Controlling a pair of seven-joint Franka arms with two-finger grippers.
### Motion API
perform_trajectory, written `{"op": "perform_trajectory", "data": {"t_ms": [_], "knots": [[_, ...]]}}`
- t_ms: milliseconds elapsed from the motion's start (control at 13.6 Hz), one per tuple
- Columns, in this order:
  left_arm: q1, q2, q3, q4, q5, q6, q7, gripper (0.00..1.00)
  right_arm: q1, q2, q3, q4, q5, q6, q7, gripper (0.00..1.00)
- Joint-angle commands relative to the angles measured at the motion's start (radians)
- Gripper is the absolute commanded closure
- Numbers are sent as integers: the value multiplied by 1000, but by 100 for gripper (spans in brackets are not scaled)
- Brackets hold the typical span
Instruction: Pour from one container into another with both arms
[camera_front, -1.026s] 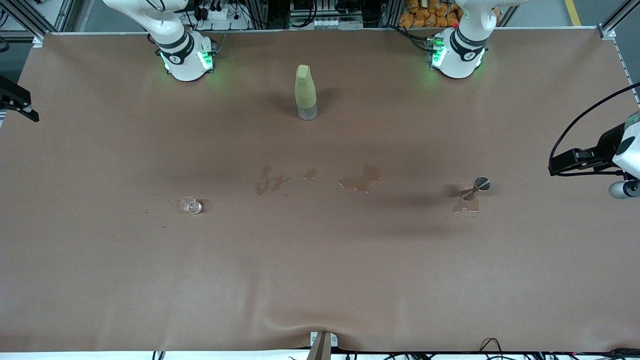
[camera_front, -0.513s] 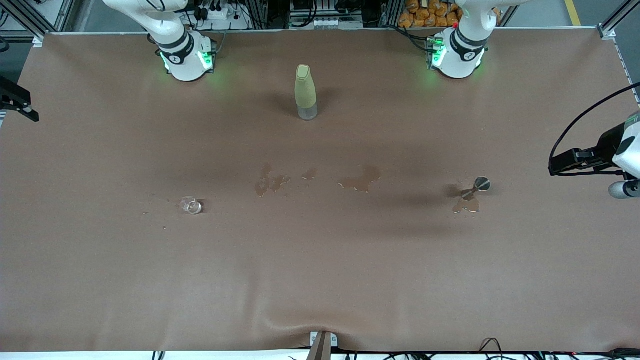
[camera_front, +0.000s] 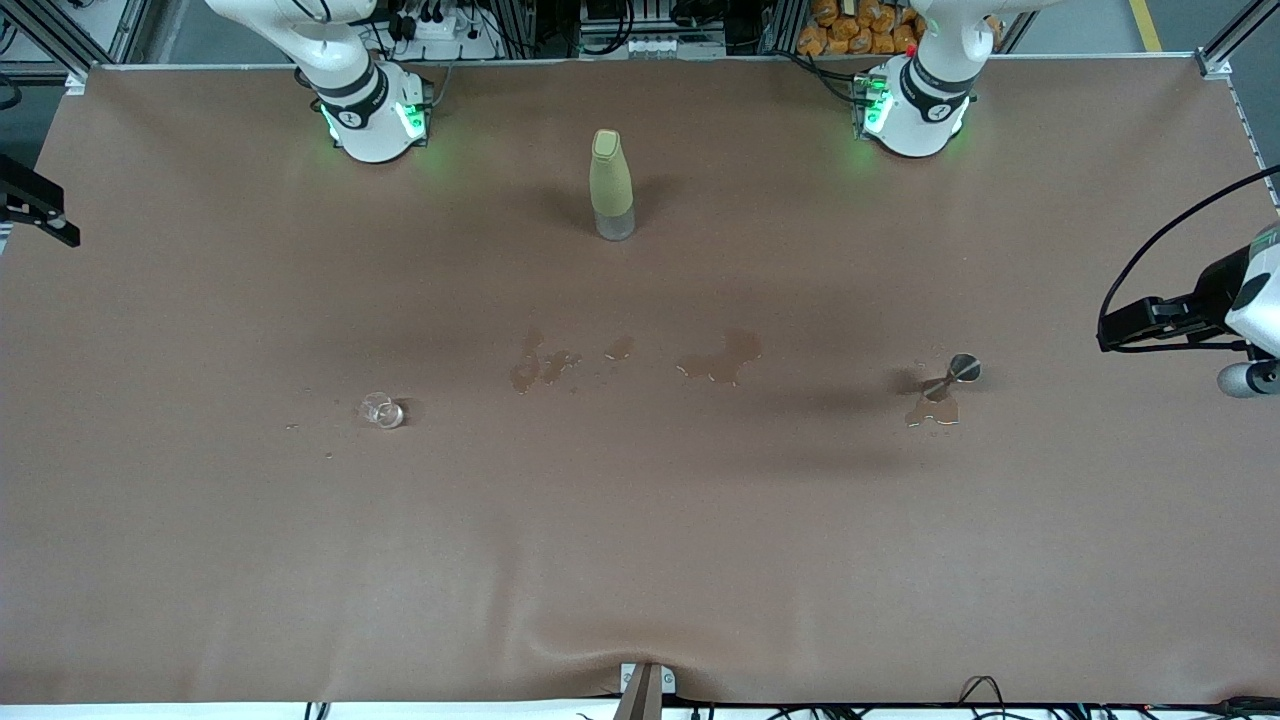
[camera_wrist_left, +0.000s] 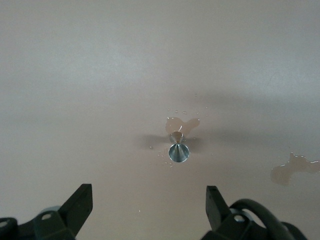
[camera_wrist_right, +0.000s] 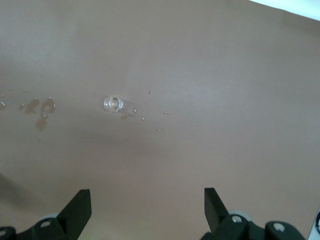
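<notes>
We are holding our right gripper (camera_wrist_right: 145, 210), jaws apart, high over the tiny clear glass cup (camera_front: 382, 410) at its end; our left gripper (camera_wrist_left: 149, 210), also spread, is hovering above the shiny hourglass metal jigger (camera_front: 950, 378).

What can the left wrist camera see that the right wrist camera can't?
Only the left wrist view shows the shiny metal jigger, standing at a small puddle, below the open left gripper. Only the right wrist view shows the tiny clear glass cup, with droplets around it, below the open right gripper. Both show the brown table cover with spilled liquid on it, and neither gripper holds anything.
</notes>
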Motion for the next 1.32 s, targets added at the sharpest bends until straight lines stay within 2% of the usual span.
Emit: {"op": "perform_trajectory", "data": {"t_ms": [0,220,513,807,953,1246], "knots": [[4,11,-3,23,-13,0,-17,0,17,-19,-1,-23,12,-1,99,0],[5,9,-3,23,-13,0,-8,0,17,-21,-1,-23,12,-3,73,0],[5,9,-3,22,-13,-2,14,0,-10,-30,-4,-20,11,-34,-159,0],[16,13,-3,20,-19,-2,81,0,-59,-50,-16,-20,11,-58,-578,0],[24,26,-1,17,-76,-2,130,0,-70,-52,-31,-20,11,-64,-777,0],[62,39,0,-4,-125,-2,363,0,-85,-49,-45,-23,6,-55,-1165,0]]}}
